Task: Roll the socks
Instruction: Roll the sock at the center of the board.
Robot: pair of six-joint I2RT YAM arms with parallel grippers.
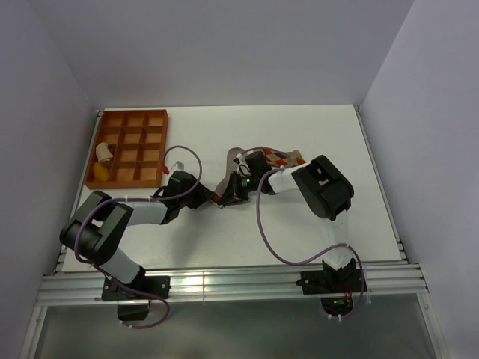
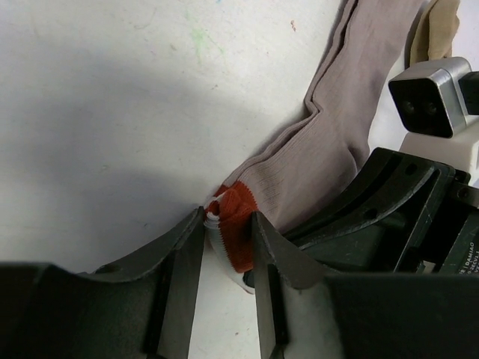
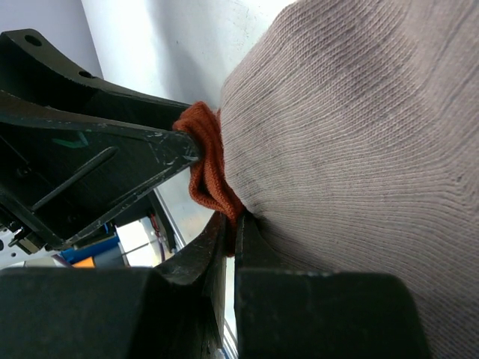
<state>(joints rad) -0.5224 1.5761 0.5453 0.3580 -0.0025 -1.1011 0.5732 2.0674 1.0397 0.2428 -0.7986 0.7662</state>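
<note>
While the right gripper [image 3: 230, 247] pinches the grey sock [image 2: 329, 149] shut, the left gripper [image 2: 228, 247] sits around its red cuff [image 2: 233, 221]; tight or not, I cannot tell. Open bench [image 1: 329, 134] lies around them, and the tray [image 1: 127, 149] stands well apart.

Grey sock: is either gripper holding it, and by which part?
The right gripper pinches the grey sock by its red cuff. The left gripper straddles that cuff too; a firm grip cannot be told.

White table [image 1: 224, 131] bears an orange tray [image 1: 131, 113], grey sock [image 2: 329, 149], argyle sock [image 1: 289, 158].
</note>
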